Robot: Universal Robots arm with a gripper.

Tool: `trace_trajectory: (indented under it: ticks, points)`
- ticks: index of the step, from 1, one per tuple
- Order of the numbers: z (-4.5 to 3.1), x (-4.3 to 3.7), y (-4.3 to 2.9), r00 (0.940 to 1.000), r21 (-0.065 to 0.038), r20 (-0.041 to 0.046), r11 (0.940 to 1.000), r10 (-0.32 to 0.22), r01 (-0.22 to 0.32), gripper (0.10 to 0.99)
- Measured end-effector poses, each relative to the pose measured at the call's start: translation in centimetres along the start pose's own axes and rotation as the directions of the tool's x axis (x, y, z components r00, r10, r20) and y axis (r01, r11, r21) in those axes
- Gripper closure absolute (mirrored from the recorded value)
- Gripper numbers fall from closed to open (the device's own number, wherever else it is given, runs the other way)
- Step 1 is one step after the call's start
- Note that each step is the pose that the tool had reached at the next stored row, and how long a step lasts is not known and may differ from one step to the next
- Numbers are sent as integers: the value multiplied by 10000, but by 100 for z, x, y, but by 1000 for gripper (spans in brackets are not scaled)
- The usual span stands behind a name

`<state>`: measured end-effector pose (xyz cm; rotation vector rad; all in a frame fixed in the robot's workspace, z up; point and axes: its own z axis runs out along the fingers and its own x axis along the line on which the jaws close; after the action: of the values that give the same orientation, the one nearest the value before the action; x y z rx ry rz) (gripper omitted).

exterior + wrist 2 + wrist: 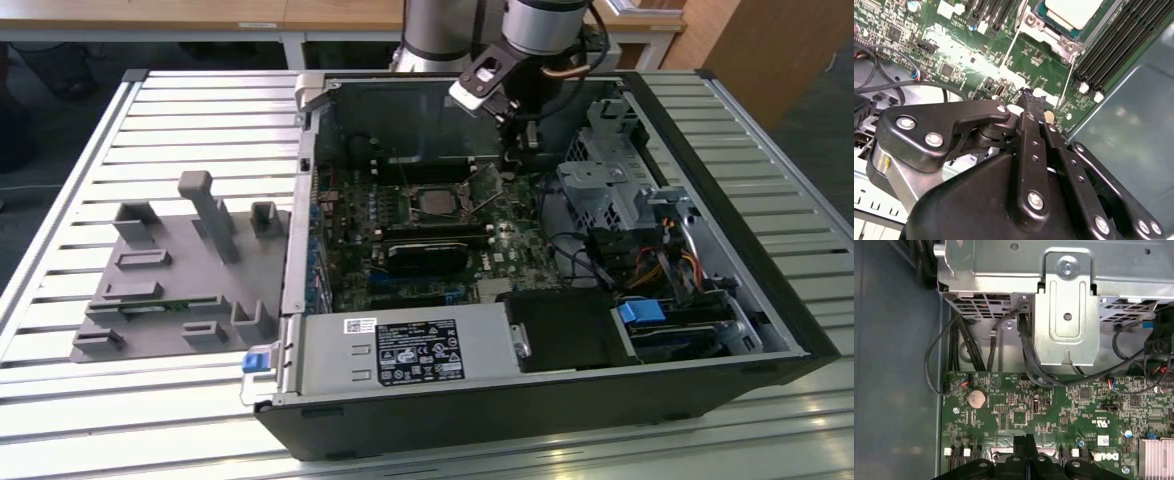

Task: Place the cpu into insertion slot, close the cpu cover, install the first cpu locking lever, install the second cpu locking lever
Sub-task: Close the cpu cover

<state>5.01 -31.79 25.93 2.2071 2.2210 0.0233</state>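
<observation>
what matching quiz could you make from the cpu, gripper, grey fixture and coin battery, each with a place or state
1 cpu
2 gripper
3 grey fixture
4 coin battery

A on the slatted table beside the case
B shut, over the green board
C in the insertion slot
D on the board near black cables

Pairs: 1-C, 2-B, 3-A, 4-D
</observation>
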Motion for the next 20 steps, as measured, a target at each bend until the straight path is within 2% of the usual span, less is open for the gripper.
trace_trajectory:
  ticks: [10,16,20]
  points:
    - [28,39,101,10000,162,35,9999,-7,7,980]
    - [49,47,143,10000,195,36,9998,-53,52,980]
    - [76,56,159,10000,219,78,9997,-59,57,980]
